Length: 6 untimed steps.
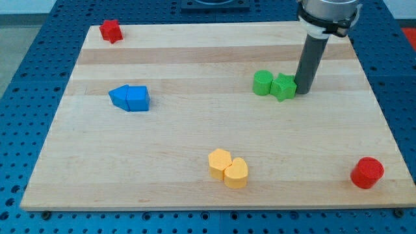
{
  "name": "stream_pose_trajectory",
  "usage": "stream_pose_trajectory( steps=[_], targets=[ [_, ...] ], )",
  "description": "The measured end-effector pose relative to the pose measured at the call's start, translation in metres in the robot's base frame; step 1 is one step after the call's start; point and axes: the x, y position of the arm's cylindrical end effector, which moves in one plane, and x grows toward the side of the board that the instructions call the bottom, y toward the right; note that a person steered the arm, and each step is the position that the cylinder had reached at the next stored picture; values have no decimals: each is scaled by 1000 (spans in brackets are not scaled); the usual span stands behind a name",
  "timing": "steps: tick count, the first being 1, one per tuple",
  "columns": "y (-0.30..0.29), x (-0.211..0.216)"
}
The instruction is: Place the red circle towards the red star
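Observation:
The red circle (pixel 367 173) sits near the board's bottom right corner. The red star (pixel 111 30) sits at the top left corner. My tip (pixel 303 90) is at the upper right of the board, touching or just right of the green star (pixel 283 87). It is far above the red circle and far right of the red star.
A green circle (pixel 262 82) sits against the green star's left side. Two blue blocks (pixel 129 98) sit together at the left. Two yellow blocks (pixel 228 168) sit together at the bottom middle. The wooden board (pixel 195 130) lies on a blue perforated table.

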Motion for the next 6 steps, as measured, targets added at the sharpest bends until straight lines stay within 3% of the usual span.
stream_pose_trajectory(
  steps=[2, 3, 4, 6],
  targets=[
    [35, 38],
    [67, 35],
    [119, 65],
    [166, 176]
  ],
)
